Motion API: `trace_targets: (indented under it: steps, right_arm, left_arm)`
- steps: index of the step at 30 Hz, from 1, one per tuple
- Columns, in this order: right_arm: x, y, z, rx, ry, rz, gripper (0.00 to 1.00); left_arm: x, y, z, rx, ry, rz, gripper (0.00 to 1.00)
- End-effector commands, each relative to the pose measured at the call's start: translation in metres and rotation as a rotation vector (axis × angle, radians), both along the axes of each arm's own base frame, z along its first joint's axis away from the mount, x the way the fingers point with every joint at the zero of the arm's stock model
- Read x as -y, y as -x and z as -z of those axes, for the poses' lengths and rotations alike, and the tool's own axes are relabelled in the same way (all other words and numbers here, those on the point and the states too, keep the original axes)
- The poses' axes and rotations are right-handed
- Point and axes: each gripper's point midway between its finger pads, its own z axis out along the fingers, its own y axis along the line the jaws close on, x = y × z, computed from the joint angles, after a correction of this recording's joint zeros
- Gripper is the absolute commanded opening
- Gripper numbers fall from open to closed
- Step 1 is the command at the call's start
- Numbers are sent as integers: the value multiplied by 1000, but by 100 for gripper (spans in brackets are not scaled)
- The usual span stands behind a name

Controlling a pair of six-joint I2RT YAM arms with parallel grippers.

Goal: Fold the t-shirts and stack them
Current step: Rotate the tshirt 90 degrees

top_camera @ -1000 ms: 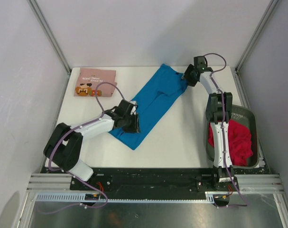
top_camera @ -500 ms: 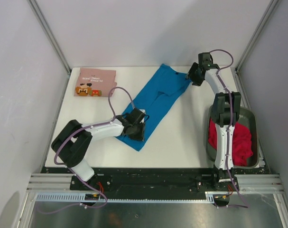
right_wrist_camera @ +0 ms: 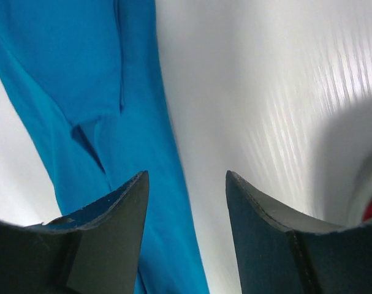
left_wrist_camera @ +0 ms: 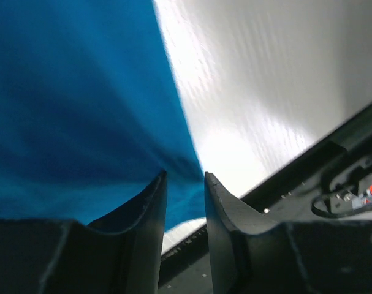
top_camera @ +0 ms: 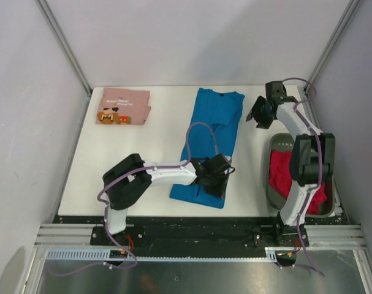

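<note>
My left gripper (left_wrist_camera: 184, 176) has its two jaws squeezed close, with only a thin gap between them. The near edge of the blue t-shirt (top_camera: 213, 122) is bunched up in that gap, so I am pinching it. From these jaws the blue t-shirt runs away in a long strip, lying flat on the white table (top_camera: 143, 153). To the right of these jaws, bare table shows.

My right gripper (right_wrist_camera: 187, 174) has its jaws wide apart, and nothing is between them. Under the gap I see table and some of the blue t-shirt. The right edge of the blue t-shirt lies below the gap here, up at the far end of the strip.

The red t-shirt (top_camera: 279, 174) is crumpled in the dark grey basket (top_camera: 280, 139), a little nearer to me than my right jaws and to their right. The pink t-shirt (top_camera: 124, 105) with its little orange picture lies folded, well off to the left of both pairs of jaws, at the far corner of the table.
</note>
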Motion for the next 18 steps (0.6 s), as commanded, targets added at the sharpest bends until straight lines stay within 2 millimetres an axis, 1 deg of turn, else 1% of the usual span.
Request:
trace_targets:
  steps: [1, 4, 6, 8, 10, 11, 13, 16, 18]
  right_arm:
    - [-11, 39, -43, 90, -18, -29, 57]
    - [-23, 80, -44, 76, -23, -53, 57]
    - [-31, 109, -39, 63, -36, -62, 57]
    - [-44, 138, -37, 62, -55, -79, 56]
    - [-57, 167, -33, 58, -74, -96, 55]
    - [-64, 181, -28, 50, -82, -105, 54]
    - [-78, 211, -19, 34, -107, -124, 53]
    - [-101, 255, -4, 0, -150, -155, 50]
    - [-111, 280, 6, -30, -156, -167, 46]
  left_arm:
    - [17, 11, -33, -4, 76, 18, 36]
    - [6, 12, -60, 42, 123, 18, 37]
    - [-6, 16, -81, 70, 163, 17, 38]
    - [-22, 20, -96, 97, 193, 0, 39]
    - [-43, 21, -104, 121, 208, -36, 39]
    - [-54, 20, -104, 129, 208, -59, 39]
    - [-78, 17, -98, 132, 197, -113, 39]
    - [-112, 9, -85, 137, 177, -198, 38]
    - [-134, 5, -76, 146, 157, -252, 38]
